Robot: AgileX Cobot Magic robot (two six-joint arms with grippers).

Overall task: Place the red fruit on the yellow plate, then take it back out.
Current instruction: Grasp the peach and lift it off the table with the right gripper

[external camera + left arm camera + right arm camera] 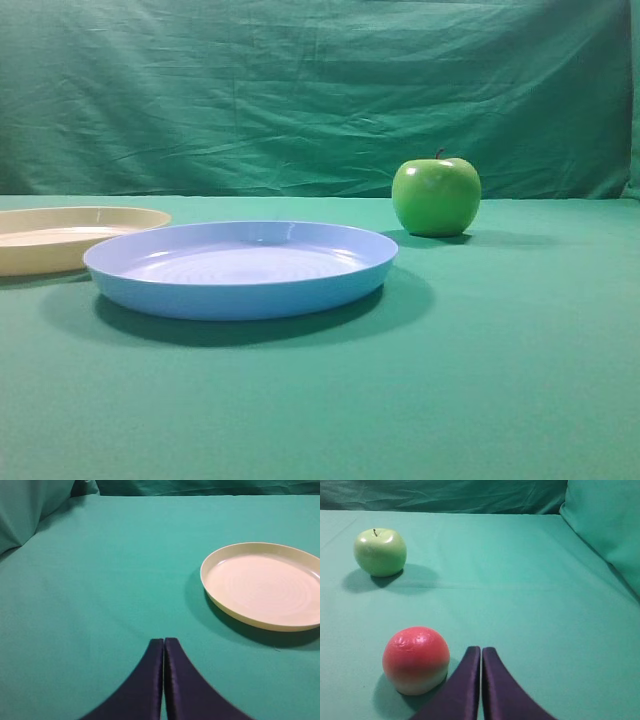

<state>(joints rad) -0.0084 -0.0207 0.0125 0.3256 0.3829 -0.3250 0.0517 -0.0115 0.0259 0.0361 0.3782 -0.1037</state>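
The red fruit (415,659), red on top and pale below, rests on the green cloth in the right wrist view, just left of my right gripper (481,650), which is shut and holds nothing. The fruit does not show in the exterior high view. The yellow plate (60,215) lies empty at the far left there, partly behind the blue plate. In the left wrist view the yellow plate (220,557) sits ahead and to the right of my left gripper (164,641), whose dark fingers are pressed together with nothing between them.
A light blue plate (240,290) lies empty in the middle of the table. A glossy green apple (436,196) stands behind it to the right, and the apple (380,553) appears far left in the right wrist view. Green cloth hangs behind.
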